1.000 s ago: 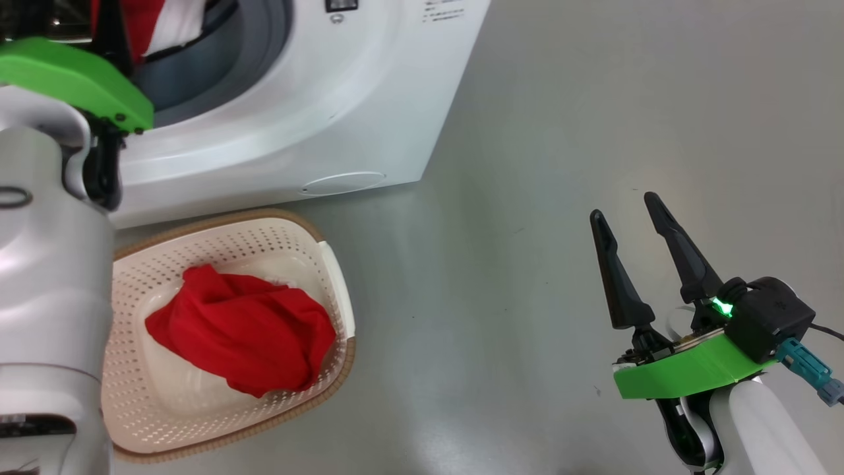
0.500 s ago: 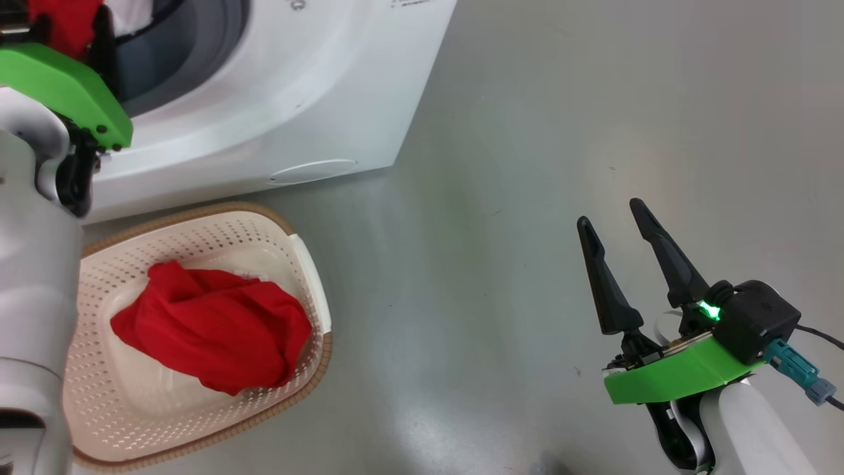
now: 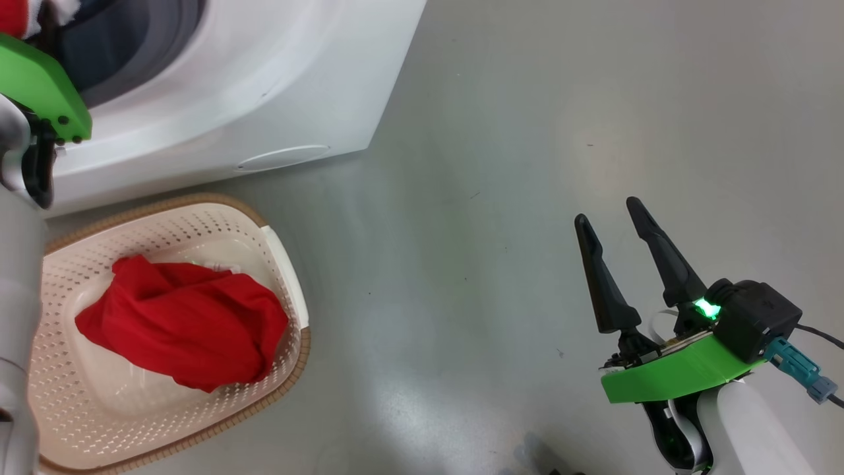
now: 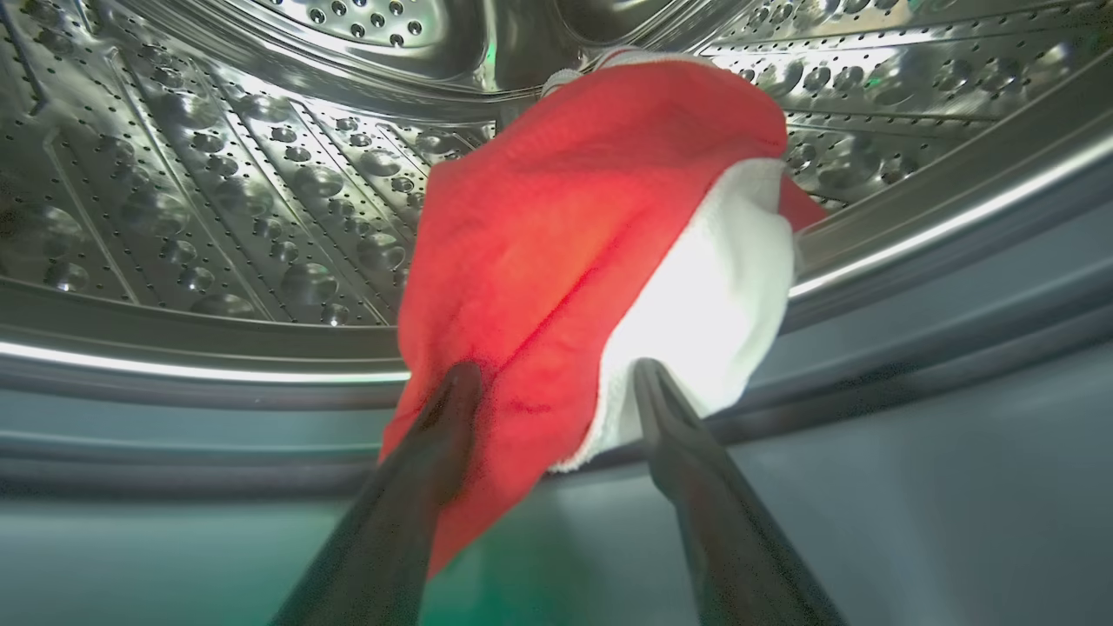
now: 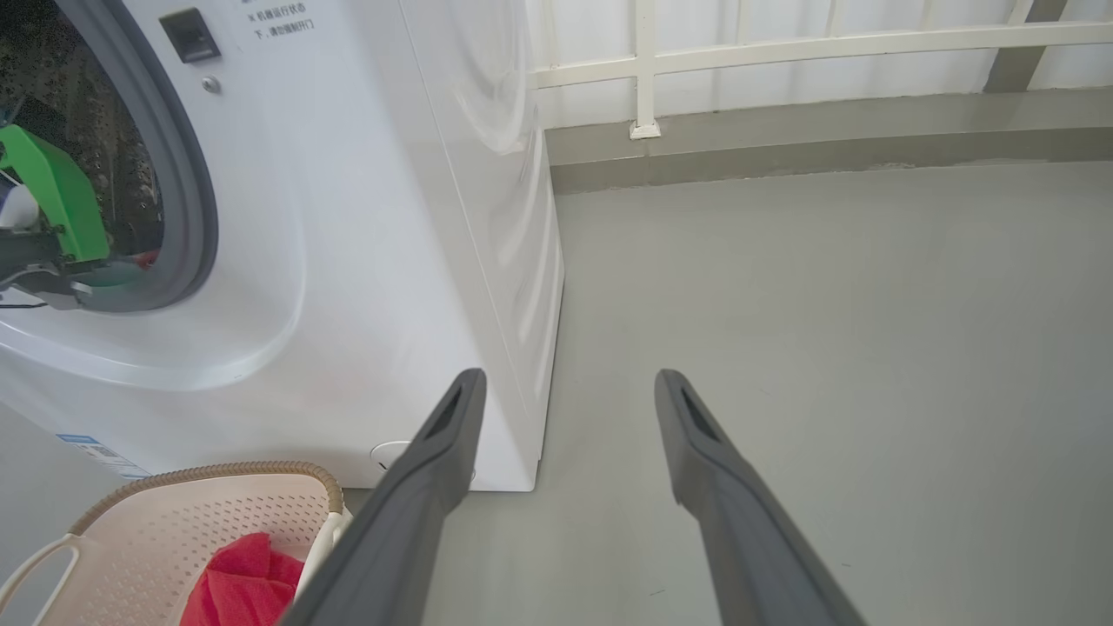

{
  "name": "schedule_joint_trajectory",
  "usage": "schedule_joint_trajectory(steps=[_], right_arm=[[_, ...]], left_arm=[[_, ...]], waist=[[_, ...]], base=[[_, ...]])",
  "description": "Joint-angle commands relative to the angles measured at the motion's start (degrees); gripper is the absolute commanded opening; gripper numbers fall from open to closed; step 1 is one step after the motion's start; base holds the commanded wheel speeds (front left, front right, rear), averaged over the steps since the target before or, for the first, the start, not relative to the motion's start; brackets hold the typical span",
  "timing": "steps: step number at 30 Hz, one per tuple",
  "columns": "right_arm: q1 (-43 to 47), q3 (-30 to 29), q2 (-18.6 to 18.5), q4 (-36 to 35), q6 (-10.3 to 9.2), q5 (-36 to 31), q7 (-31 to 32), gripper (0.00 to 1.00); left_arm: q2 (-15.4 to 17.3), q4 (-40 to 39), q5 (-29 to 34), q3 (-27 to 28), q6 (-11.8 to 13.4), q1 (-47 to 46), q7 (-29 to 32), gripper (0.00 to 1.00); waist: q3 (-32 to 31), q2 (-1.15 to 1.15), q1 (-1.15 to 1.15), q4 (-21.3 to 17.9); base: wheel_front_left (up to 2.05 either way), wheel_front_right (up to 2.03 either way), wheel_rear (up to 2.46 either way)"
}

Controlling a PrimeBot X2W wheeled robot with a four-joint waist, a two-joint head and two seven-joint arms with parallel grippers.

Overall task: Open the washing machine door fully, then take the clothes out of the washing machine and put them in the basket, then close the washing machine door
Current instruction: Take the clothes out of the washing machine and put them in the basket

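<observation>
My left gripper is at the mouth of the washing machine's steel drum. It is open, with one finger on each side of a red garment with a white panel that hangs over the grey rubber ring. Another red garment lies in the cream basket on the floor in front of the washer. Far to the right, my right gripper is open and empty above bare floor. The washing machine door is out of view.
Grey floor stretches right of the washer. A white railing and a low grey kerb run along the back. My left arm's green mount sits in the washer opening.
The head camera has turned, so the washer and basket sit further left in its picture. My right gripper stays open in about the same place.
</observation>
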Motion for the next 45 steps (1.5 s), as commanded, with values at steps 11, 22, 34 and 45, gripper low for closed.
schedule_joint_trajectory(steps=[11,22,34,45], right_arm=[[-1.08,1.61,0.00,-0.83,0.36,0.83,-0.36,1.00],[-1.94,1.18,0.05,-0.67,0.36,0.60,-0.36,1.00],[-2.03,0.69,-0.03,0.04,0.36,0.16,-0.36,1.00],[0.06,-0.15,-0.54,0.62,0.36,-0.43,-0.36,1.00]], left_arm=[[2.06,-0.76,-0.17,-0.13,2.22,-0.38,-2.33,0.00],[2.77,-10.43,-4.04,5.56,0.66,5.02,-10.40,0.00],[1.55,-38.26,0.54,18.55,0.40,26.10,-10.45,0.00],[-5.04,-55.11,6.36,24.34,-2.87,41.44,-10.45,0.00]], waist=[[-0.64,0.00,0.00,0.57],[-2.81,0.00,0.00,2.99],[-7.01,0.00,0.00,4.81],[-14.25,0.00,0.00,8.30]], base=[[0.00,0.00,0.00],[0.00,0.00,0.00],[0.00,0.00,0.00],[0.00,0.00,0.00]])
